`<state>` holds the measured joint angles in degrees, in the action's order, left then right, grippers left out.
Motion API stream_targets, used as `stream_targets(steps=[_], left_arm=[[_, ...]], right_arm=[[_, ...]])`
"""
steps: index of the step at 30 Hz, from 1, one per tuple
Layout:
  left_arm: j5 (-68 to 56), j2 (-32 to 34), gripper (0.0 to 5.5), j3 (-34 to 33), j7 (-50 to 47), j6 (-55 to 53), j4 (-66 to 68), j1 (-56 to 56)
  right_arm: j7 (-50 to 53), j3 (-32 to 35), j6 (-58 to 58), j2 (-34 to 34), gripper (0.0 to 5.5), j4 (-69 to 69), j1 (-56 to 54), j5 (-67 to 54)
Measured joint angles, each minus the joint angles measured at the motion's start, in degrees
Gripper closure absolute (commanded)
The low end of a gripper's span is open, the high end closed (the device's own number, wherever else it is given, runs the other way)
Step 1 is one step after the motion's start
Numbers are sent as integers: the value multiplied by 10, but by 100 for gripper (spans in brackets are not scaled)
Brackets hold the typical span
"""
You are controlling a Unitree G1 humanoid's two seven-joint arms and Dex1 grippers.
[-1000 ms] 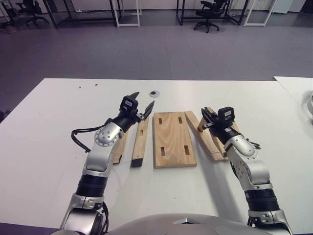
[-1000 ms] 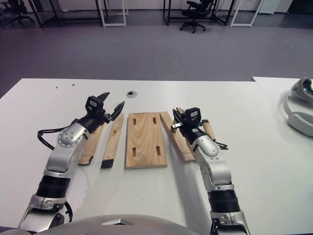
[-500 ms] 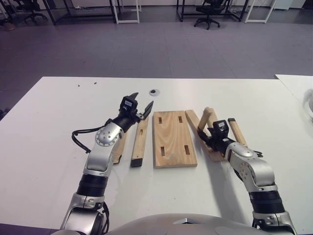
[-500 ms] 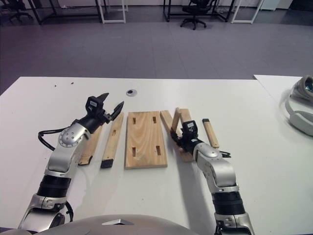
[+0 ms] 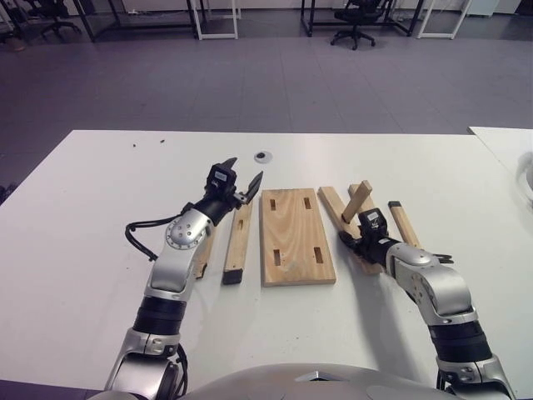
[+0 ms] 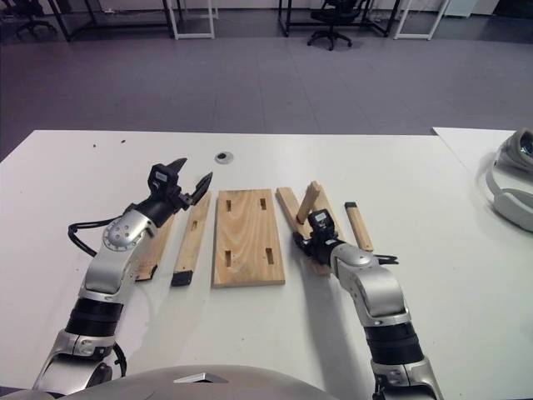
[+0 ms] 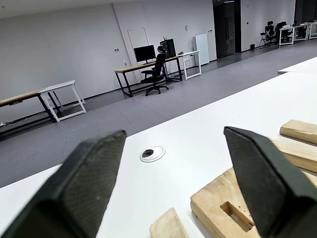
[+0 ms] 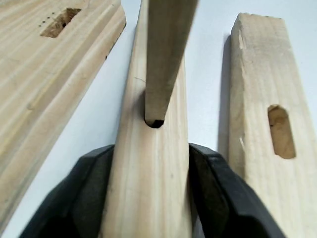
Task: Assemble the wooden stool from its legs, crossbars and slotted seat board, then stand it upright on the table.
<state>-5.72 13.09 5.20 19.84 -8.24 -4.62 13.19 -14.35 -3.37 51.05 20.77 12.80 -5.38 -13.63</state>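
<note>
The slotted seat board point(image 5: 297, 236) lies flat mid-table. Left of it lie two wooden legs point(image 5: 239, 240), side by side. My left gripper point(image 5: 244, 171) hangs open well above the far end of the nearer one, holding nothing; in the left wrist view its fingers point(image 7: 79, 198) frame the board's end point(image 7: 223, 208). Right of the board my right gripper point(image 5: 358, 242) is shut on a wooden leg point(image 8: 153, 173) low on the table. A crossbar point(image 5: 360, 200) is plugged into that leg's hole and leans up to the right. Another slotted leg point(image 8: 262, 114) lies beside it.
A short wooden piece with a dark tip point(image 5: 404, 223) lies right of the held leg. A round cable grommet point(image 5: 264, 156) sits behind the parts. A white headset point(image 6: 512, 179) rests on the neighbouring table at the far right. Office chairs and desks stand in the room behind.
My right gripper came down from above the right-hand legs and shut on one. The crossbar in it has tipped from near upright to leaning right. The left arm has stayed still.
</note>
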Motion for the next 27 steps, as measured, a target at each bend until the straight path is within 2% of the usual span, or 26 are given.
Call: stream_targets(steps=[5,8,11,16,19,27], left_arm=[[-29,-22,188,-7,0,-36,-6,14],[-144,-70,188,-46,-5,-161,-28,33],[-277,-120,188,-96,-31,-310,-30,47],[-473,-184,188,-181,-85,-419,-33,111],[-522,-188,245,-203,-105,-436,-33,122],[-541,-175,379,-189,-117,-439,-74,81]], right_arm=[[12,20,5,-28,343,3,-1,-4],[-2,40,-9,-48,343,48,-5,-35],[-52,25,-39,-29,343,115,-14,-48],[-130,-21,-102,-10,343,180,-26,-69],[-149,-37,-122,-10,343,195,-26,-71],[-154,-51,-151,-1,343,195,-22,-61]])
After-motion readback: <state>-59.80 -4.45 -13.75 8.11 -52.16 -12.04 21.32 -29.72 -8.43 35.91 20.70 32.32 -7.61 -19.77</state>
